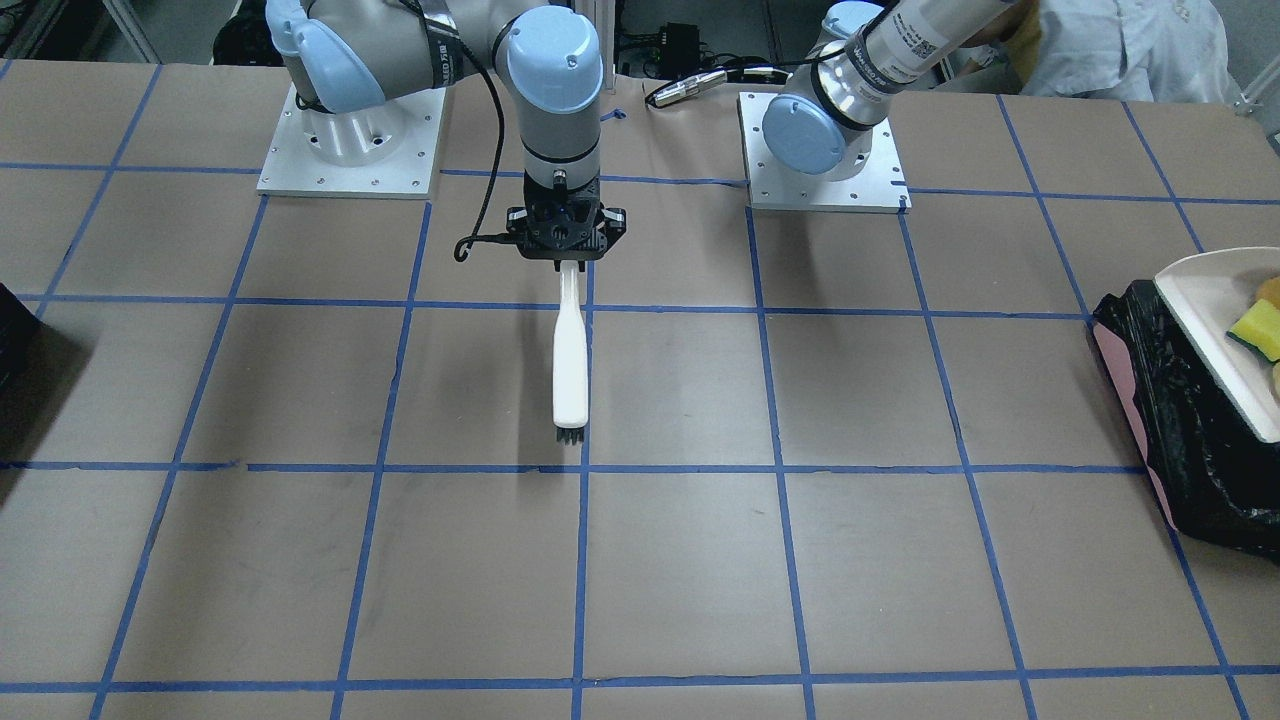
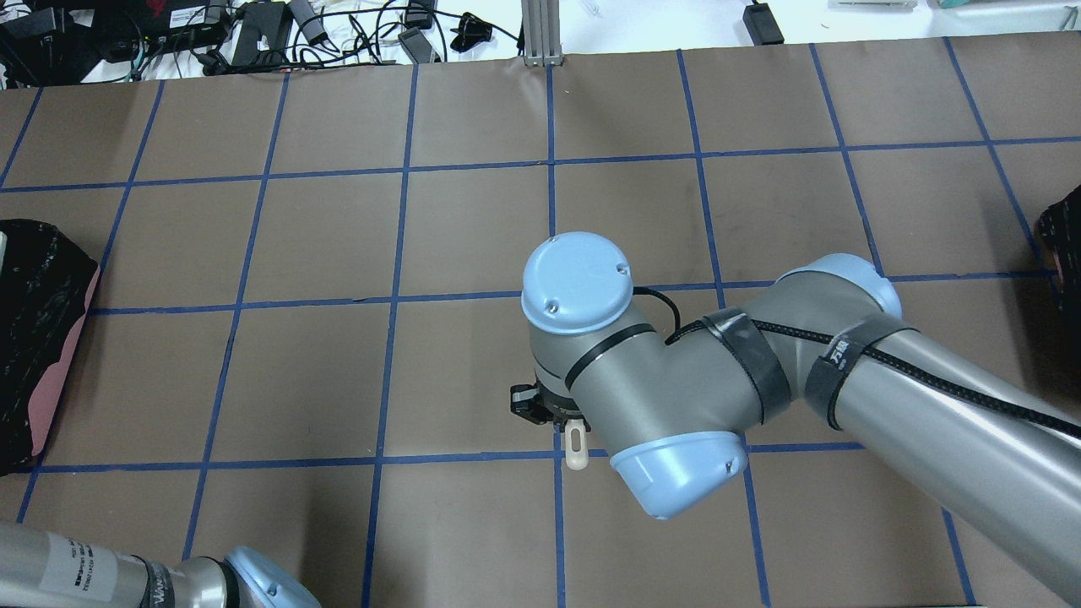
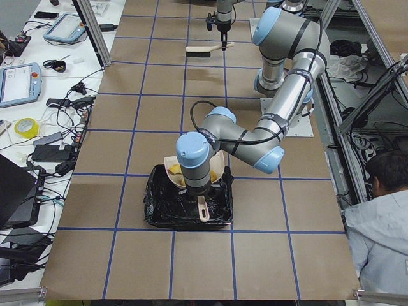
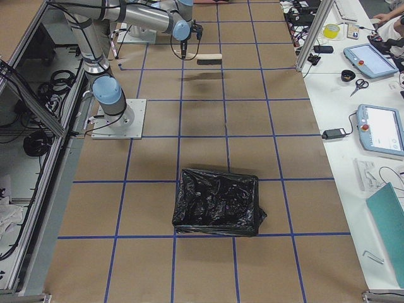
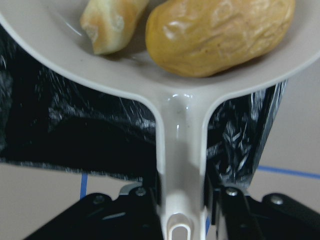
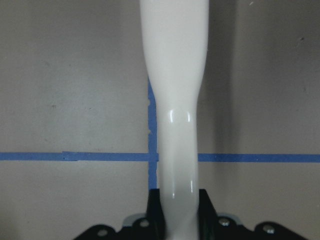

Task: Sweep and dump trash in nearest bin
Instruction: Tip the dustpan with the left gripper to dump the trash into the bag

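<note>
Sweeping looks finished; only the tipping is left. A second bagged bin (image 4: 218, 202) sits at the far table end, well apart. Right gripper (image 1: 567, 262) clamps the brush (image 1: 570, 370) over mid-table, out of the way. Left gripper (image 5: 182, 205) clamps the pan (image 5: 182, 125); trash (image 5: 220, 35) lies in it, above the bin (image 1: 1170, 420), undumped. Nothing seems to block the tip.

arms (image 1: 550, 90) (image 1: 880, 60) 2 | bins (image 3: 162, 207) (image 4: 218, 202) 2 | dustpan (image 5: 182, 135) 1 | brush (image 1: 570, 370) 1 | trash pieces (image 5: 107, 25) (image 5: 220, 35) (image 1: 1258, 328) 3
</note>
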Robot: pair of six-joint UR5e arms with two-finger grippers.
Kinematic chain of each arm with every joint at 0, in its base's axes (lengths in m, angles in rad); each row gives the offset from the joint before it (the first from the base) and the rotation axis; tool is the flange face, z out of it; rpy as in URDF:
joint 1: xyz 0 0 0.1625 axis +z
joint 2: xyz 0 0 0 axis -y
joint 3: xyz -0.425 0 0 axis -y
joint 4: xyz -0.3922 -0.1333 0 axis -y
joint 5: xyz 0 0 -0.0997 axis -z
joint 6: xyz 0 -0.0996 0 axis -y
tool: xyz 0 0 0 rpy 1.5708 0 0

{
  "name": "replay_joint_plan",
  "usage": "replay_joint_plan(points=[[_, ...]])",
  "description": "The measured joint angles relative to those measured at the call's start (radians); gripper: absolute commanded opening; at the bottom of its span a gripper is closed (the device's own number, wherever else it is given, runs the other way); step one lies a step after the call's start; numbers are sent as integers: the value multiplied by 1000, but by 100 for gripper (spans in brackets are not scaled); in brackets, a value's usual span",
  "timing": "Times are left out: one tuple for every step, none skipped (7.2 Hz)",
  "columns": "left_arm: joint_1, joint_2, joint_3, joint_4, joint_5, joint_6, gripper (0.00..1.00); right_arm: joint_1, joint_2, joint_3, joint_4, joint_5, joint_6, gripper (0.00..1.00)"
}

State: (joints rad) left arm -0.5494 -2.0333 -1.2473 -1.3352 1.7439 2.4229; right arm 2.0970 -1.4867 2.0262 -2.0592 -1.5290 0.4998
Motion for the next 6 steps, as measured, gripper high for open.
replay_joint_plan(points=[[7,-22,32,50,53,30,0,17,3,10,-15,5,-2,0],[10,-45,68,102,109,72,0,24,7,26,-32,8,-2,0],[9,-67,96,156,157,109,0,26,11,51,-65,10,-1,0],[3,-81,99,227,198,150,0,27,14,79,-105,11,1,0],[-12,-82,76,304,238,194,0,27,15,98,-132,11,3,0],[-34,-77,36,388,273,224,0,27,15,106,-142,11,3,0]])
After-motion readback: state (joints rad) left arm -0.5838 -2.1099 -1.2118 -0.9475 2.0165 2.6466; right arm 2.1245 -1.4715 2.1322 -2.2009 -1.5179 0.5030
